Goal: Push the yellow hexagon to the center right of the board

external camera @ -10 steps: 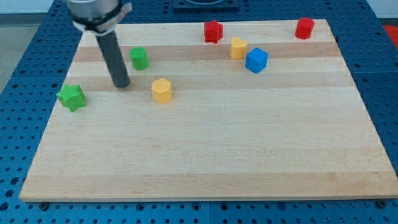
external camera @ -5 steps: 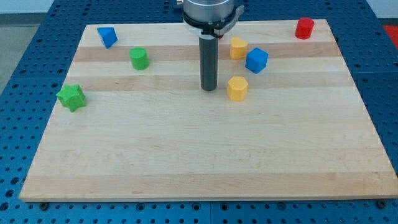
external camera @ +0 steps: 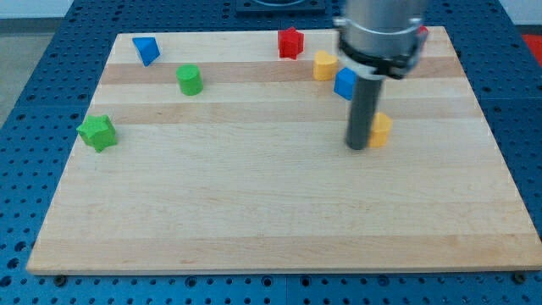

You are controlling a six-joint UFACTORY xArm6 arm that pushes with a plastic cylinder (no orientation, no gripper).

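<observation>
The yellow hexagon lies on the wooden board, right of the middle. My rod comes down from the view's top right and partly hides the hexagon's left side. My tip rests on the board right against the hexagon's left side.
A blue cube sits just above the rod, partly hidden by it. A yellow block and a red star lie up and to the left. A blue block, green cylinder and green star are at the left.
My tip has swept from the board's left to right of the middle, pushing the yellow hexagon rightward with it. The other blocks have not moved.
</observation>
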